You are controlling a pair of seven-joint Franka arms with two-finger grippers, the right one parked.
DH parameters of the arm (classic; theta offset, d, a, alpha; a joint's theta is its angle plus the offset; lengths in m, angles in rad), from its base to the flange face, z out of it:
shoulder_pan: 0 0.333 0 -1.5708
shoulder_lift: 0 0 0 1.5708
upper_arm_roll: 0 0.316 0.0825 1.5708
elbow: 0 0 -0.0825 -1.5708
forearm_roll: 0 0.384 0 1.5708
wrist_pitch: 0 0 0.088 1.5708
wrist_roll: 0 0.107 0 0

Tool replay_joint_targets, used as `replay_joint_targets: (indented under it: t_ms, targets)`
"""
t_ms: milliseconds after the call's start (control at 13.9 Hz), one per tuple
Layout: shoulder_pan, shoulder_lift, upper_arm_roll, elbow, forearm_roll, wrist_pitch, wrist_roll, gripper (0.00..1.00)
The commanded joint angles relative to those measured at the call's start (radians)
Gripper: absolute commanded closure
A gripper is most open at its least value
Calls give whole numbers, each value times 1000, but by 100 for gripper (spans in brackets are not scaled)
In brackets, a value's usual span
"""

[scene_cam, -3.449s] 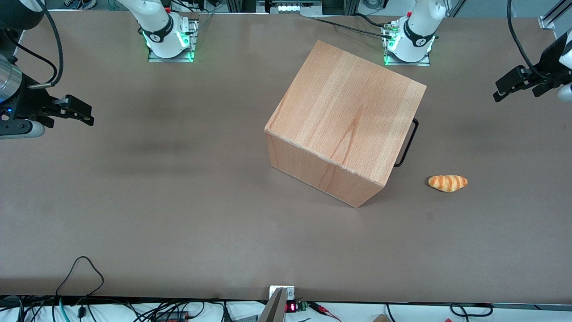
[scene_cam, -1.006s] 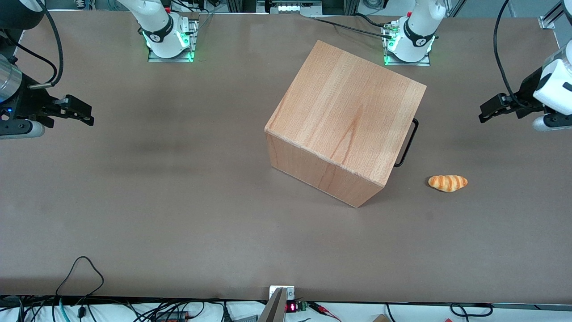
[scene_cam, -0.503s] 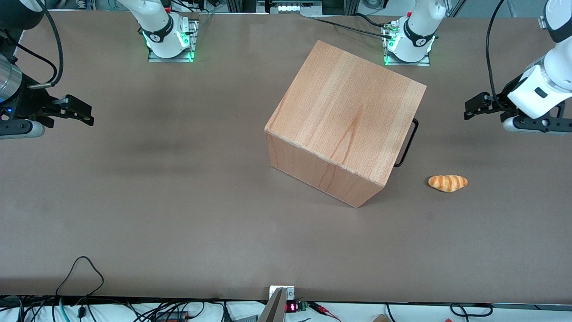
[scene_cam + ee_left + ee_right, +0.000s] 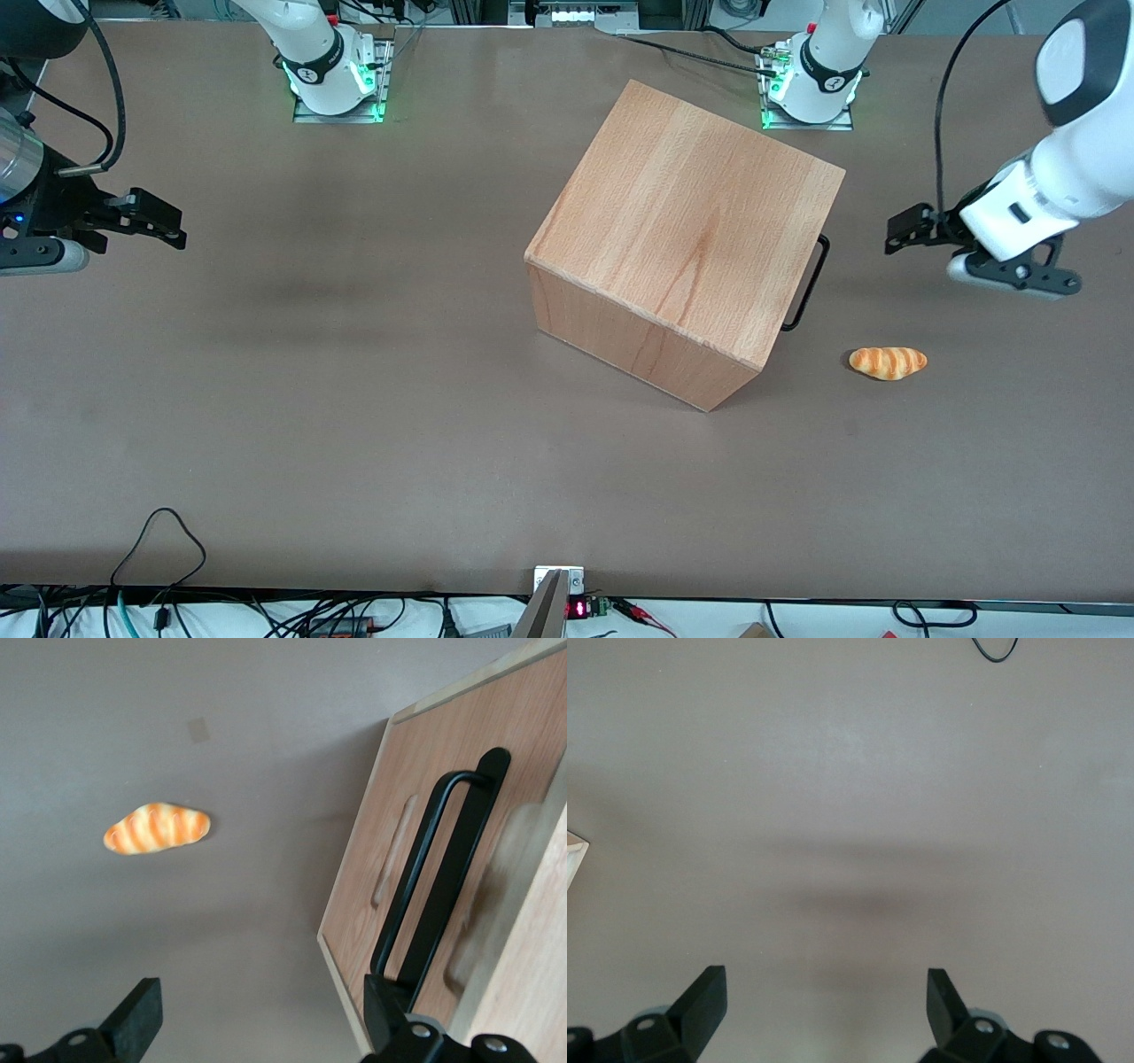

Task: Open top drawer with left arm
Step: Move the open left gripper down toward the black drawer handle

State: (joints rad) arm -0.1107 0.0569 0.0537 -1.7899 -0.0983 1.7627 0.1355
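Observation:
A beech-wood cabinet stands mid-table, turned at an angle. The top drawer's front faces the working arm's end. Only its black bar handle shows in the front view. In the left wrist view the drawer's front panel and the handle are plain, the panel lying against the casing. The left arm reaches in from that end. Its gripper hangs open and holds nothing, a short way in front of the drawer and apart from the handle.
A striped orange bread roll lies on the brown table in front of the drawer, nearer the front camera than the gripper. Two arm bases stand at the table's back edge. A cable loop lies near the front edge.
The left arm has swung in from the table's end toward the drawer front, bringing its gripper closer to the handle. The cabinet and the bread roll have not moved.

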Motion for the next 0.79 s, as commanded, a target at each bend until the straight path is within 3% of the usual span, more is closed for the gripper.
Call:
replay_joint_targets:
  t_ms: [0, 359, 719]
  targets:
    - [-17, 26, 6, -13, -20, 59, 36, 0]
    - [-32, 64, 6, -38, -37, 135, 110, 0]
    - [-49, 77, 6, -78, -115, 181, 187, 0]
